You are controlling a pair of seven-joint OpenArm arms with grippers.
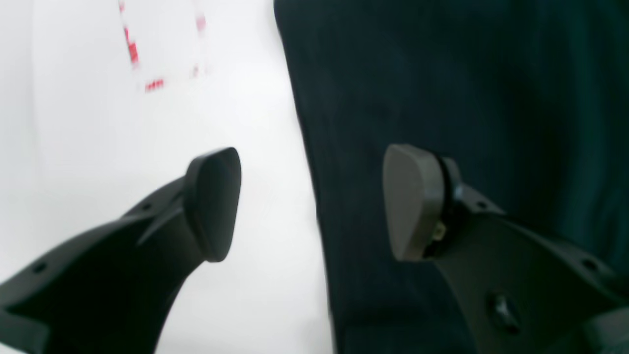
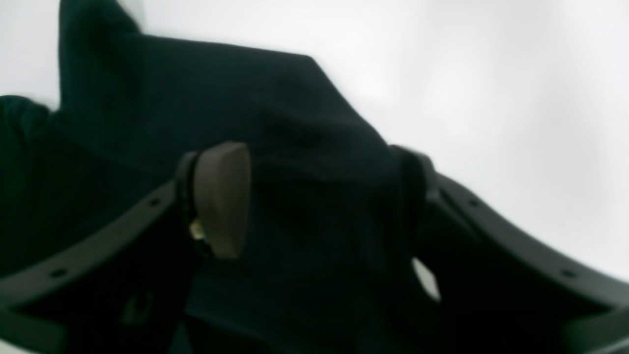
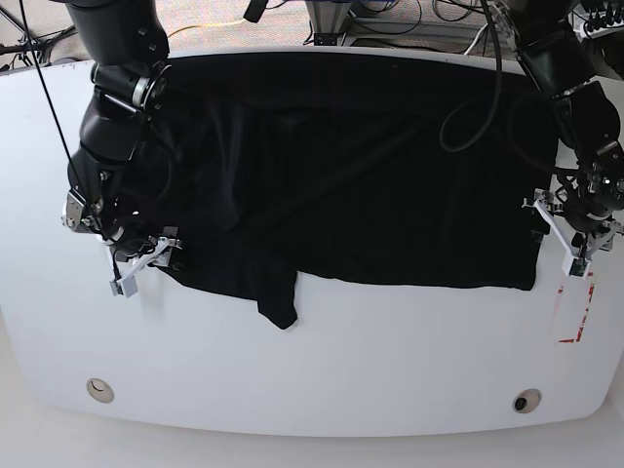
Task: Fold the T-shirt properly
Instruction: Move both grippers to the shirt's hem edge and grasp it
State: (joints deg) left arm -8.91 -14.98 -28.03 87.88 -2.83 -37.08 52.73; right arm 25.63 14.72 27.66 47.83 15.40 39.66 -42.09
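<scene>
The black T-shirt is lying spread across the far half of the white desk, its upper edge running along the desk's far edge and its lower edge sitting roughly midway toward the near edge; a flap of cloth, which may be a sleeve, is hanging down toward the near edge from the lower edge. The left claw is hovering at the shirt's side edge next to the desk's right edge as the base view shows it. In the left wrist view the left claw is standing wide apart, one finger over bare white desk and the other finger over the dark fabric, with the shirt's edge running between them; nothing is sitting between the pads. A strip of red-and-white markings is lying on the desk just beside this claw. The right claw is sitting at the shirt's opposite corner, by the desk's left edge in the base view. In the right wrist view the right claw is spread around a raised fold of the black fabric, one pad showing clear of the cloth and the other half hidden behind it; whether the fingers are already gripping the cloth I cannot tell.
</scene>
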